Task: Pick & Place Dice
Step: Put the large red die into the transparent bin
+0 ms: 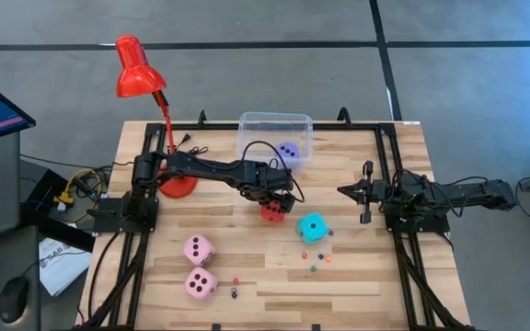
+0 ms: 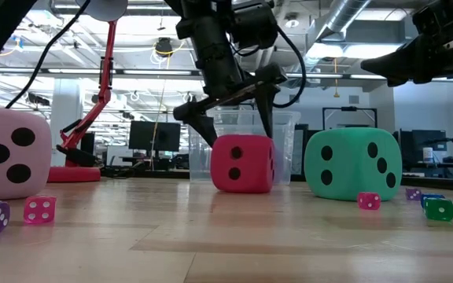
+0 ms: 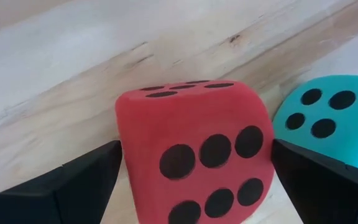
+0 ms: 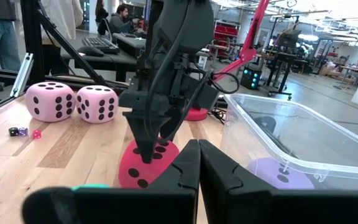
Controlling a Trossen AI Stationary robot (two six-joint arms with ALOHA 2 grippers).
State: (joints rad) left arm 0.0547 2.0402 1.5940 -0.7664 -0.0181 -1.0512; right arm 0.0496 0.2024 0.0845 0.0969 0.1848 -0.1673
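1. The left gripper (image 1: 272, 204) stands over the red die (image 1: 271, 214) near the table's (image 1: 357, 285) middle; its jaws are spread wide, one finger on each side of the die.
2. In the low view the two fingers (image 2: 203, 126) straddle the red die (image 2: 242, 163), which sits flat on the wood. Whether the fingers touch its sides cannot be told.
3. The left wrist view shows the red die (image 3: 197, 155) between both fingers (image 3: 73, 186), its six-pip face toward the camera.
4. The cyan die (image 1: 313, 227) rests on the table just beside the red one, on the right arm's side, apart from it.
5. The lavender die (image 1: 288, 151) lies inside the clear bin (image 1: 256, 124) at the table's far edge.
6. Two pink dice (image 1: 199, 249) sit close together near the front edge on the left arm's side.
7. Several small dice (image 2: 39, 209) are scattered on the wood near the front.
8. The right gripper (image 1: 346, 191) hovers above the table's right side, well apart from the dice, jaws pressed together and holding nothing.
9. A red lamp (image 1: 138, 69) stands at the far left corner.
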